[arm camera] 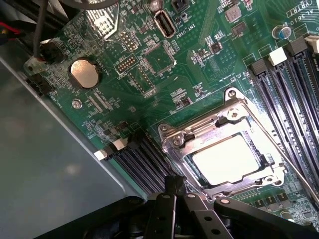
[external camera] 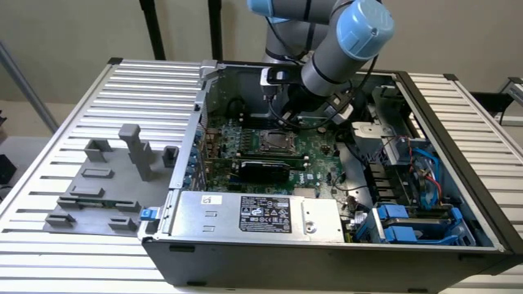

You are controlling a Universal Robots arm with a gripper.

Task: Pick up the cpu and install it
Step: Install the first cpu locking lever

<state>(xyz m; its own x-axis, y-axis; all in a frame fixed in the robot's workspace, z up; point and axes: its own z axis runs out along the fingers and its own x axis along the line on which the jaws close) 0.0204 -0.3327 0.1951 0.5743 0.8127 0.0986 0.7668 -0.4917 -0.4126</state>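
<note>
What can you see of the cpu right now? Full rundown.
The cpu is a small flat square chip with a pale silvery, glossy metal top that reflects light. It lies flat inside the socket's metal frame on the green motherboard, the frame's bars surrounding its edges and partly overlapping them. Nothing grips it: the gripper sits shut just beside the frame, apart from the chip. In the exterior view the socket lies below the arm's wrist.

Even bright light; glare on the cpu (arm camera: pixel 230 160).
</note>
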